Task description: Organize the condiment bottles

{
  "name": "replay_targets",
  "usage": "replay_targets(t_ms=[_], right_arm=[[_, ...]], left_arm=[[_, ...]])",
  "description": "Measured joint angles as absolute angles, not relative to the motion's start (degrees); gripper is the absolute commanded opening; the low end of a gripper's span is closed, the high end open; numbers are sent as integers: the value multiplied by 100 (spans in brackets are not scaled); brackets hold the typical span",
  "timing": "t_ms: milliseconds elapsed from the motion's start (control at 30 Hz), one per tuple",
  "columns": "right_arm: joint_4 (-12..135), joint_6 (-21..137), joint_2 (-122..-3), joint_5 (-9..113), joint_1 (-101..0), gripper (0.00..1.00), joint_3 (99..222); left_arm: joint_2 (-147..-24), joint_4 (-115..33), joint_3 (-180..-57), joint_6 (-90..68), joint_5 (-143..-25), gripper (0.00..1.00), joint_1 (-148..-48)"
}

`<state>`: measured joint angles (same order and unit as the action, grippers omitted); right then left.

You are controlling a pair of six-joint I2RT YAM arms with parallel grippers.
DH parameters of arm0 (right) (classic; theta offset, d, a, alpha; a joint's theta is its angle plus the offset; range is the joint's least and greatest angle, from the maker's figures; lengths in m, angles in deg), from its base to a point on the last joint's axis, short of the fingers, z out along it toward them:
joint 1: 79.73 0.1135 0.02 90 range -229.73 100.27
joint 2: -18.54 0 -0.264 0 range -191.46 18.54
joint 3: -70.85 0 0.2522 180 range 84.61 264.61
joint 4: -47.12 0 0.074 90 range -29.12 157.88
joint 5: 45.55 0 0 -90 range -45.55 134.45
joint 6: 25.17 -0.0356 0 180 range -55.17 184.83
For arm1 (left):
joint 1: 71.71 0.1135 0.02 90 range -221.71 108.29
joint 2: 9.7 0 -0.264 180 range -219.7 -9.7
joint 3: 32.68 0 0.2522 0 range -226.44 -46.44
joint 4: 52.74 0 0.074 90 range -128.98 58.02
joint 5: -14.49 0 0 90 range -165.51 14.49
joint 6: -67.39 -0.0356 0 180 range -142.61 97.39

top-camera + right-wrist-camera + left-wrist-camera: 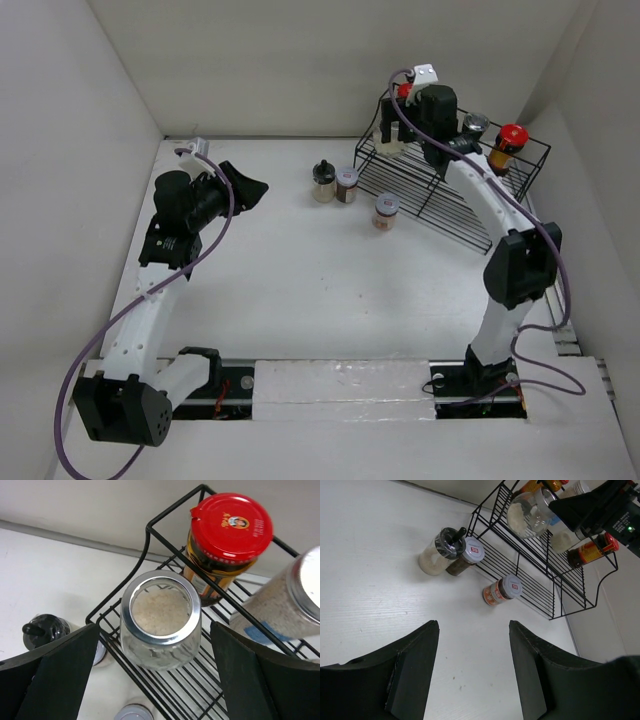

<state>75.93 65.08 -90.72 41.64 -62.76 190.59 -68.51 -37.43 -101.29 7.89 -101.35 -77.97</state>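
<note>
Right gripper (155, 632): fingers spread wide either side of a clear jar (161, 622), touching neither wall. The jar has a silver rim and a see-through top, with pale grains inside. It stands upright on the black wire rack (415, 190).

- 1 o'clock, also on the rack: red-capped jar (231, 526), dark fill, yellow label.
- 3 o'clock: pale-filled jar (280, 612) with a blue patch.
- 9 o'clock, down on the table (370, 555): black-lidded jar (42, 629).

Left gripper (472, 630): jaws apart, over the white table. At its 12 o'clock the black-lidded jar touches a brown-filled jar (465, 559). An orange-labelled jar (501, 591) stands apart, just before the rack.
</note>
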Motion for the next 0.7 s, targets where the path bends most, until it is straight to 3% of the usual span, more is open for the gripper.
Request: replay_targets(t_ms=[233, 333, 533, 700], right_arm=[[6561, 6392, -6903, 3635, -5830, 88, 16440], [6008, 6171, -6313, 3478, -5476, 90, 15400], [5748, 5957, -6952, 3325, -5089, 99, 14729], [5809, 5798, -7345, 3067, -4934, 99, 14582]], left_arm=[[-6912, -3739, -10129, 789, -10124, 54, -7797], [-6932, -3741, -10129, 789, -10107, 54, -7797], [-6965, -3739, -10129, 789, -10118, 54, -7797], [-6965, -3741, -10129, 789, -10100, 54, -7797]])
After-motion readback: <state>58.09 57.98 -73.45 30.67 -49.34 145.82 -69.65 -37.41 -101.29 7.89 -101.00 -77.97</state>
